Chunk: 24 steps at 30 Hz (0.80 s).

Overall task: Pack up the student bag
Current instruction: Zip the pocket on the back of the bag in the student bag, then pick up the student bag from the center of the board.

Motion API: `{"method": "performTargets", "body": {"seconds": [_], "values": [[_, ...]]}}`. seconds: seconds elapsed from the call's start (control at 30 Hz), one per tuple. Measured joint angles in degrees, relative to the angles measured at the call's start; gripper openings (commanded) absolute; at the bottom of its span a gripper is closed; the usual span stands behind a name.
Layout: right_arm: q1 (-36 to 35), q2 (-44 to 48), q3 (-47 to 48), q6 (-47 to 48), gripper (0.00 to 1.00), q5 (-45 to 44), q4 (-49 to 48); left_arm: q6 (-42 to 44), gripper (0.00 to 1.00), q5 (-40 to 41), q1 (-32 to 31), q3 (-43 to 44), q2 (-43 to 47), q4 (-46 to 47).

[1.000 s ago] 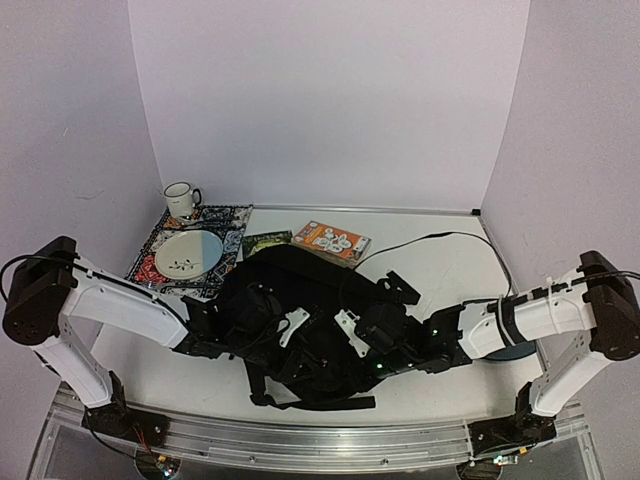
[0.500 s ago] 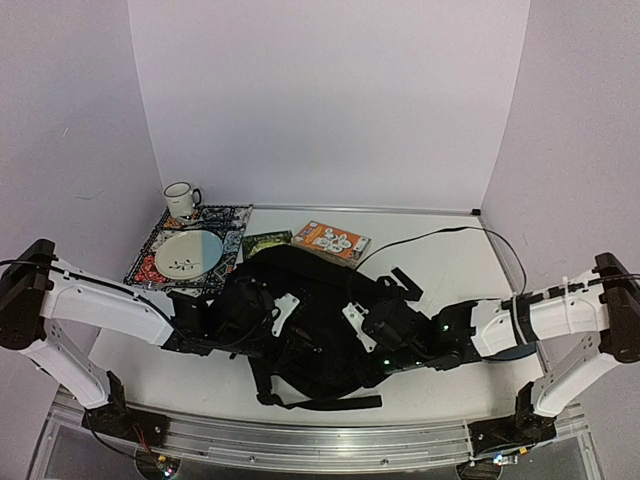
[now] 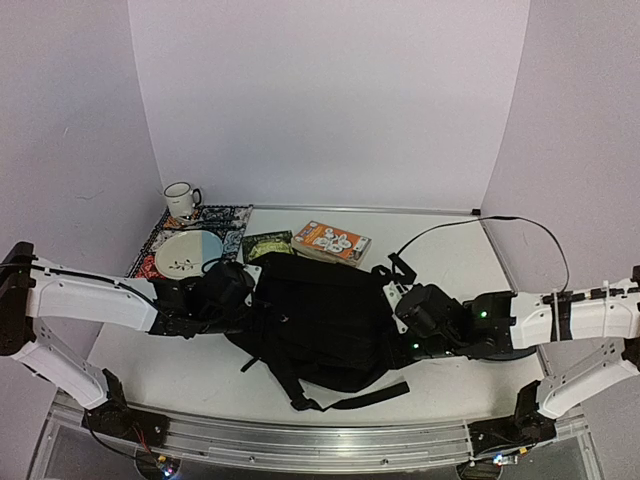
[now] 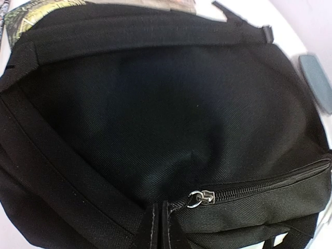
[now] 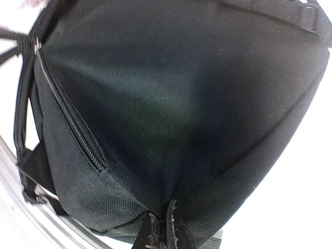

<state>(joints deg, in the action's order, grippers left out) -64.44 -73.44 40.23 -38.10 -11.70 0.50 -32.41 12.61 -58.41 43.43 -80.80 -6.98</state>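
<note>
Bag laid flat on surface, zip shut, held between both hands. Left hand clamped on bag fabric; right hand likewise at opposite side.

We find the student bag mid-table, the left gripper at its left edge and the right gripper at its right. Just behind it lie a packet and a box (side by side). Further left, a plate sits on a mat, with a mug at the mat's far corner.
</note>
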Motion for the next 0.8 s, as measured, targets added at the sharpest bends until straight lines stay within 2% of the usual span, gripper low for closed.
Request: {"method": "performTargets", "body": {"seconds": [0.13, 0.23, 0.33, 0.43, 0.53, 0.67, 0.8], "values": [[2.03, 3.23, -0.58, -1.71, 0.00, 0.07, -0.95, -2.87, 0.03, -0.27, 0.46, -0.04, 1.40, 0.45], [2.54, 4.06, -0.70, -1.23, 0.03, -0.06, -0.13, -4.03, 0.17, -0.60, 0.68, -0.12, 1.41, 0.34], [3.45, 4.02, -1.00, 0.66, 0.19, -1.04, 4.57, -5.10, 0.33, 1.72, 3.35, -1.12, 1.45, -2.60], [4.17, 3.62, -0.91, 3.58, 0.49, -1.22, 7.31, -6.77, 0.51, 2.79, 5.27, -2.07, 2.22, -5.53], [4.25, 1.72, 0.67, 6.59, 0.67, -1.13, 8.28, -7.89, 0.65, 2.91, 5.26, -2.28, 4.73, -6.61], [3.87, 0.13, 4.80, 10.88, 0.82, -1.14, 8.40, -10.93, 0.74, 2.78, 7.20, -3.68, 9.26, -6.73], [2.46, -1.74, 10.06, 15.32, 0.87, -1.51, 8.17, -14.17, 0.76, 1.63, 12.38, -7.88, 11.60, -6.68]]}}
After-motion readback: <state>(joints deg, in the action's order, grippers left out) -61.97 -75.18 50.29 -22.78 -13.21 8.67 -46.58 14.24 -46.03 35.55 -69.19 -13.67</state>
